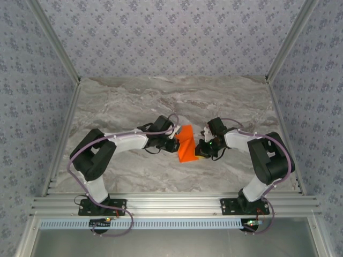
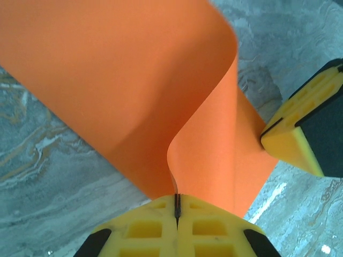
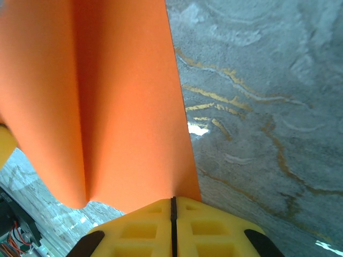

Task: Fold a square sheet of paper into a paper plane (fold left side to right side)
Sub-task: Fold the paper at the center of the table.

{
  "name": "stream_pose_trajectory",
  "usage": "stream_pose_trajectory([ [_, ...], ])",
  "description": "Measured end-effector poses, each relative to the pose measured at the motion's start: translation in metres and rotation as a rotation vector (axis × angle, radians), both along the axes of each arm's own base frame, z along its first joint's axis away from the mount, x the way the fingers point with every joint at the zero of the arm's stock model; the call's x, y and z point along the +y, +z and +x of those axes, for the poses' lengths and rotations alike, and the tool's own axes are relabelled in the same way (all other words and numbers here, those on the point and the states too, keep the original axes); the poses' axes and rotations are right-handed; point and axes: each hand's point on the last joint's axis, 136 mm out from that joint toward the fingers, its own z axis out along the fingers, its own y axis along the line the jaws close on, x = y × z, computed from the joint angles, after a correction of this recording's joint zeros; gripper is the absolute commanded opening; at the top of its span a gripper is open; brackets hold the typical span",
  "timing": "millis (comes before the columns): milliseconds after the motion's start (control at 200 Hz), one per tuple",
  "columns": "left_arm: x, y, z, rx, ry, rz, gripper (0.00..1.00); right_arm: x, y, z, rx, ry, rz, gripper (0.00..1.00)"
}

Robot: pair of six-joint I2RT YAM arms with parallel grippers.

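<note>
The jaws of the left gripper (image 2: 176, 206) are pressed together and pinch one edge of the sheet of paper (image 1: 186, 145). The jaws of the right gripper (image 3: 172, 206) are pressed together as well, with the opposite edge of the sheet caught in their seam.

The marble table (image 1: 134, 101) takes the middle of the top view. The two grippers face each other a little below the centre of that frame, with the orange sheet between them. The sheet looks raised off the table and bent in a soft S-curve. I cannot see a sharp crease in it. In the left wrist view the curl rises from the bottom centre toward the upper right, and a yellow finger of the right gripper touches the paper at the right edge of the frame.

In my judgement the step in hand is bringing the left edge over to the right edge. To do it well, the right side should be kept low and quiet while the left side travels over it in a slow arc. The paper is thin, so the grippers should not pull apart. The edges and corners should meet exactly before any pressing, because a crease made early will be crooked.
</note>
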Motion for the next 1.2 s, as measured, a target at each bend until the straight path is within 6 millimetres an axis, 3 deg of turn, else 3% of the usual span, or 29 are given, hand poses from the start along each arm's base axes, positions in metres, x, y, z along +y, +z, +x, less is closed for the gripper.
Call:
stream_pose_trajectory([
  [1204,-0.002,-0.022,0.006,0.018,-0.011,0.054,0.0,0.0,0.0,0.0,0.01,0.014,-0.008,0.07],
])
